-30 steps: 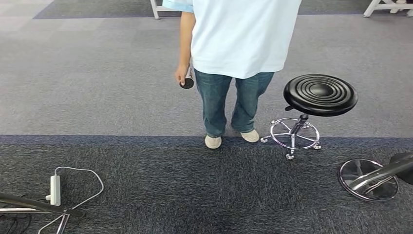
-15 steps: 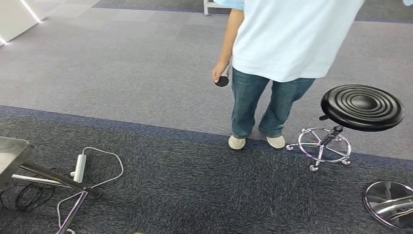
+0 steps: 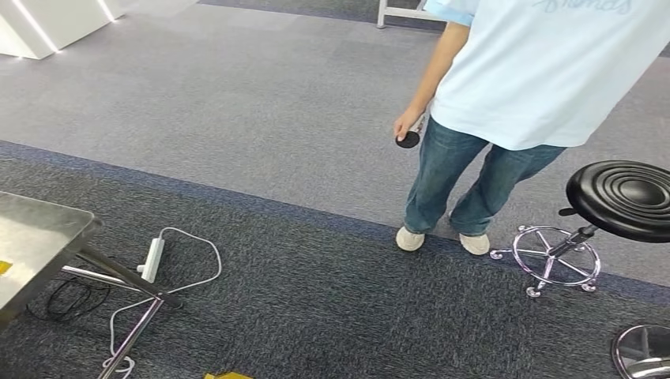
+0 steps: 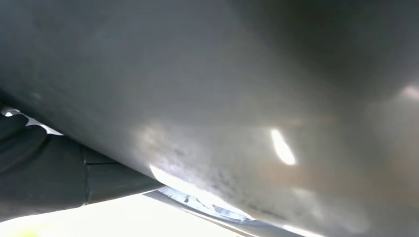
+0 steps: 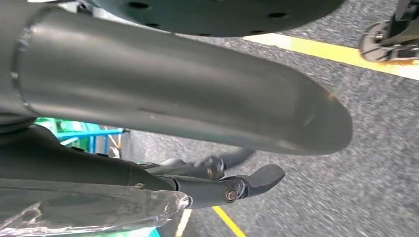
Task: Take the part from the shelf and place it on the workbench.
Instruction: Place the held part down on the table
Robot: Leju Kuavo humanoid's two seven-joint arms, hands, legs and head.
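A person [image 3: 545, 71] in a pale blue shirt and jeans is seen standing on the grey carpet [image 3: 237, 103], and everything else in the head view is placed from that person. A small black disc [image 3: 408, 140] is held in the person's lowered hand [image 3: 408, 122]. A black round stool [image 3: 624, 197] on a chrome foot ring is set just beside the person's feet, toward the robot's right. A chrome base [image 3: 644, 355] is cut by the picture's edge nearer the robot than the stool. Well apart from the person, toward the robot's left, the corner of a steel-topped workbench [image 3: 39, 237] is seen. A white power strip [image 3: 152, 260] with a looped cable lies on the dark carpet between the workbench and the person. In the right wrist view, the right hand [image 5: 163, 84] is shown over dark carpet marked with a yellow line [image 5: 321, 49]. Its thick grey thumb is stretched out above darker fingers [image 5: 257, 180]. Crinkled clear plastic [image 5: 99, 210] is pressed against the fingers. Whether it wraps the part, and whether it is gripped, cannot be told. In the left wrist view, the dark fingers of the left hand [image 4: 44, 173] are seen beside a blurred grey surface [image 4: 222, 98]. How far that hand is opened cannot be told.
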